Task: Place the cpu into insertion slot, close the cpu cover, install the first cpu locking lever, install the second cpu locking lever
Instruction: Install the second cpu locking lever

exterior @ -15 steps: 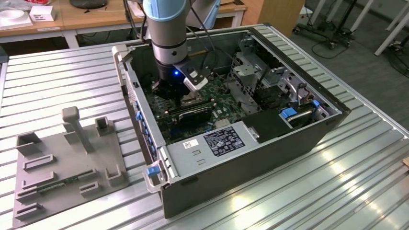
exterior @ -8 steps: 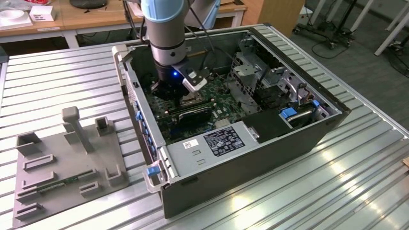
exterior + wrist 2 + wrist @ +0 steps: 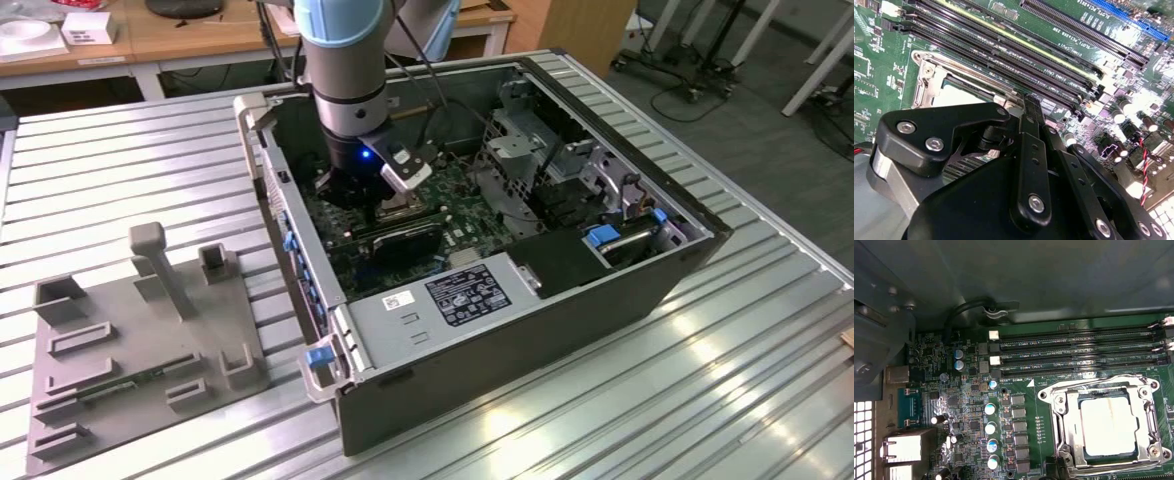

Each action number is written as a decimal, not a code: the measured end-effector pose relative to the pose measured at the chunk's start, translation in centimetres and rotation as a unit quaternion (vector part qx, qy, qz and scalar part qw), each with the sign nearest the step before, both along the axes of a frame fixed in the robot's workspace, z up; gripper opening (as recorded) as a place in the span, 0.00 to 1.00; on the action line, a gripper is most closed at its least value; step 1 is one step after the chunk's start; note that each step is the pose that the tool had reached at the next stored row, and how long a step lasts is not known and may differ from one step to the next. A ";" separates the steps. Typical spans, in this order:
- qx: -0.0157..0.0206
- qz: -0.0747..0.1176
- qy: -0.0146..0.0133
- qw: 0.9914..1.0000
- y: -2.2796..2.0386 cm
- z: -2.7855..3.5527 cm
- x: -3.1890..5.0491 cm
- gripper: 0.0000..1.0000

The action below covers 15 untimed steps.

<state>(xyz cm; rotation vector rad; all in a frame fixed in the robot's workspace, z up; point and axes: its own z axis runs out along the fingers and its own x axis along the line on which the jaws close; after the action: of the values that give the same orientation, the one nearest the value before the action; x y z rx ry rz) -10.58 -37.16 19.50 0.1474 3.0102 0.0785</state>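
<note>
From my station, the exterior view starts on its left with a grey fixture plate [image 3: 134, 345] lying on the ribbed metal table [image 3: 120, 160], well apart from the work. Right of it sits the open computer case [image 3: 534, 330], and my arm [image 3: 344, 60] reaches straight down into it, the gripper [image 3: 358, 197] low over the green board [image 3: 461, 205]. In the first wrist view, small capacitors [image 3: 990, 427] dot the board, the memory slots [image 3: 1079, 352] run across beyond them, and then comes the slot [image 3: 1061, 412] with its silvery rim. The cpu [image 3: 1109, 426] lies flat inside it, pale face up. The cover [image 3: 1149, 405] seems to frame the chip closely, lying down around it, though I can't say for sure that it is fully seated. In the second wrist view, the slot's metal corner [image 3: 929, 82] and a pale patch of the chip [image 3: 961, 95] show just past the black gripper linkage [image 3: 1029, 165], with the memory slots [image 3: 1019, 55] beyond. The gripper is clenched shut; it sits just above the slot.
</note>
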 end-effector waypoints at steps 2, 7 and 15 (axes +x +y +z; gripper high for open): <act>0.000 0.000 0.000 1.000 0.00 -0.01 0.00 0.11; 0.000 0.000 0.000 1.000 -0.01 0.00 0.00 0.11; 0.000 0.000 -0.001 1.000 -0.02 0.00 -0.08 0.11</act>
<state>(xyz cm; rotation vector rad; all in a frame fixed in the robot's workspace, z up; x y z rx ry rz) -10.66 -37.19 19.50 0.1474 3.0091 0.0799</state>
